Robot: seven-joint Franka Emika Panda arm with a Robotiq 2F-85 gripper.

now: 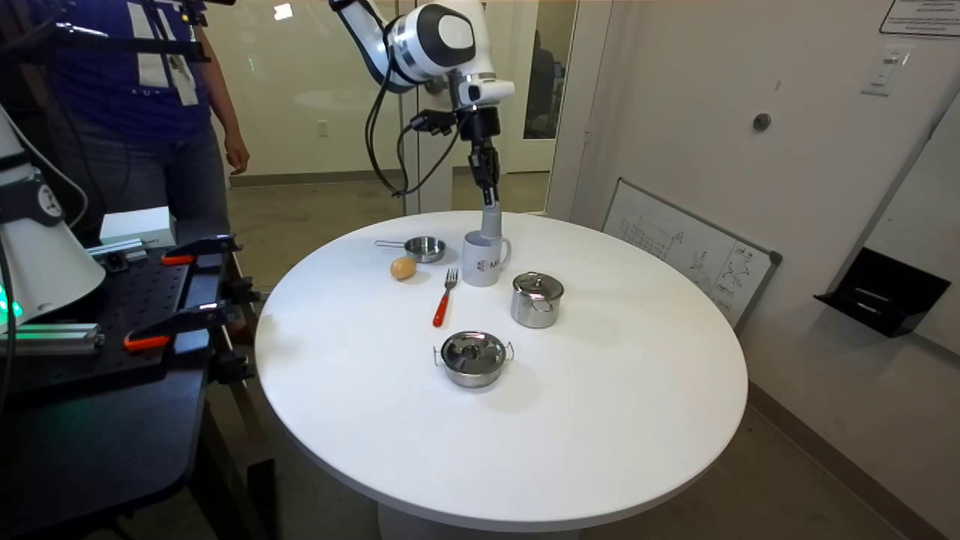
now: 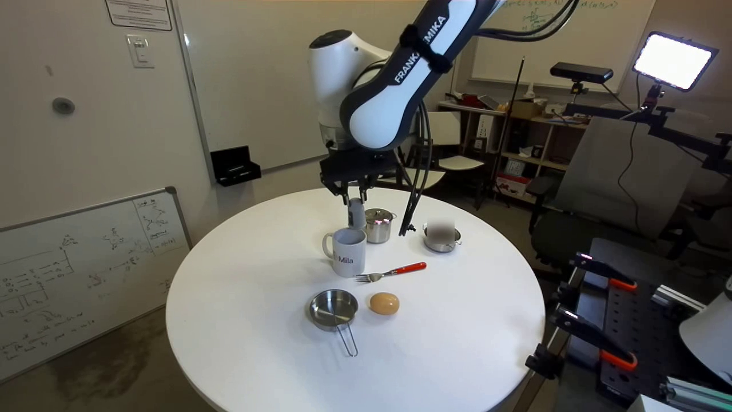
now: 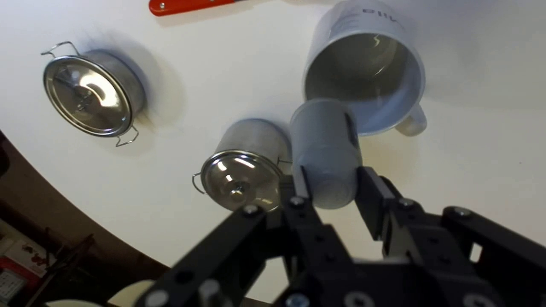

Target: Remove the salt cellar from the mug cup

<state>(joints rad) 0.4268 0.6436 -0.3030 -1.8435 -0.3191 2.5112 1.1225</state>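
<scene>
The salt cellar, a small light-grey cylinder, shows in both exterior views (image 1: 491,221) (image 2: 356,214) and in the wrist view (image 3: 325,136). My gripper (image 1: 490,199) (image 2: 355,198) (image 3: 332,179) points down and is shut on its upper end, one finger on each side. The mug cup, white with dark print, stands upright on the table (image 1: 478,264) (image 2: 349,254) (image 3: 335,23). The cellar's lower end is at about the mug's rim; in the wrist view it overlaps the near rim. Whether it touches the rim I cannot tell. The mug's inside shows no other object.
A lidded steel pot (image 1: 537,301) (image 2: 378,226) (image 3: 242,181) stands close to the mug. A lower lidded pot (image 1: 474,361) (image 3: 91,94) is farther off. A fork (image 1: 442,304), an egg (image 2: 384,304) and a small steel pan (image 2: 333,309) also lie on the round white table (image 1: 600,420).
</scene>
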